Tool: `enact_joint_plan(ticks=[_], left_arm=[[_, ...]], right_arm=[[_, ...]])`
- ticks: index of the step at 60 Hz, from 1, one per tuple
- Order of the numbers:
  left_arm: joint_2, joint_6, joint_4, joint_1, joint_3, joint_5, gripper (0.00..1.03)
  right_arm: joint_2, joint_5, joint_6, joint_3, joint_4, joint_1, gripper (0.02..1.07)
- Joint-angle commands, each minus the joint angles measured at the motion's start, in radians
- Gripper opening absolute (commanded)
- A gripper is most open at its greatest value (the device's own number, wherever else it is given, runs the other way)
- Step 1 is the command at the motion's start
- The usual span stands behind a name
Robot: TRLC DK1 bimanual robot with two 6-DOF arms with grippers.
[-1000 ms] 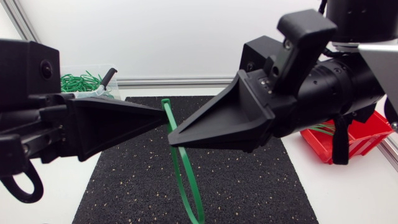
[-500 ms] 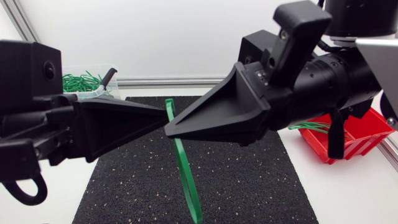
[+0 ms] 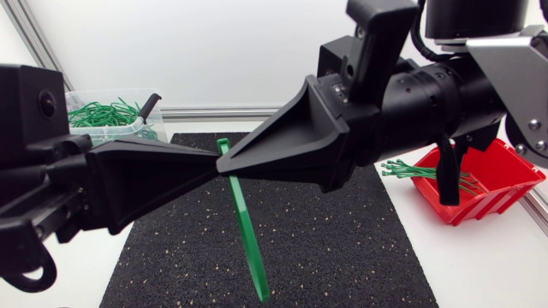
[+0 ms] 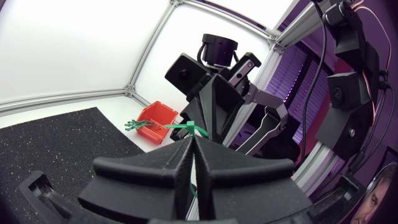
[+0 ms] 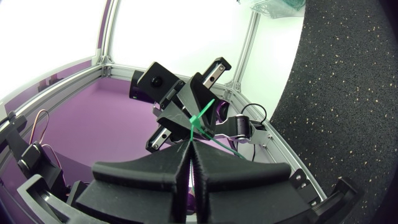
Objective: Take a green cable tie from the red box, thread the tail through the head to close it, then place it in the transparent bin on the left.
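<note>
Two grippers meet tip to tip above the black mat that covers the middle of the tabletop. My left gripper comes in from the left edge and my right gripper from the right edge. Each has its jaws pressed together on the green cable tie, and in each wrist view a green strip shows in the slit between the fingers. From the pinch point the tie hangs slanted downward over the mat, held clear of it, with its lower end towards the near edge. I cannot tell whether the tail has passed through the head. The red box sits tilted near the right edge with spare green ties spilling over its rim. The transparent bin stands at the far left corner and holds a heap of finished ties.
</note>
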Motion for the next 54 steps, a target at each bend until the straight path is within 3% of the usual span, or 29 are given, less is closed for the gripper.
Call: enact_joint_plan(ticks=[1, 12, 21, 23, 30, 54], left_arm=[[-0.021, 0.027, 0.01, -0.022, -0.008, 0.011, 0.04], [-0.025, 0.048, 0.002, -0.041, -0.009, -0.018, 0.04], [-0.025, 0.077, -0.002, -0.042, -0.015, -0.04, 0.04], [-0.024, 0.083, -0.002, -0.042, -0.019, -0.046, 0.04], [-0.024, 0.108, -0.007, -0.047, -0.019, -0.067, 0.04], [-0.047, 0.254, -0.021, -0.072, -0.054, -0.195, 0.04]], right_arm=[[0.024, 0.02, 0.036, 0.028, -0.013, -0.005, 0.08], [0.055, 0.02, 0.036, 0.031, -0.022, -0.012, 0.09], [0.037, -0.012, 0.016, 0.03, -0.058, -0.011, 0.49], [0.026, -0.015, 0.016, 0.025, -0.058, -0.008, 0.54], [-0.011, -0.016, 0.014, 0.019, -0.048, -0.012, 0.59], [-0.052, -0.044, 0.008, 0.019, -0.039, -0.063, 0.59]])
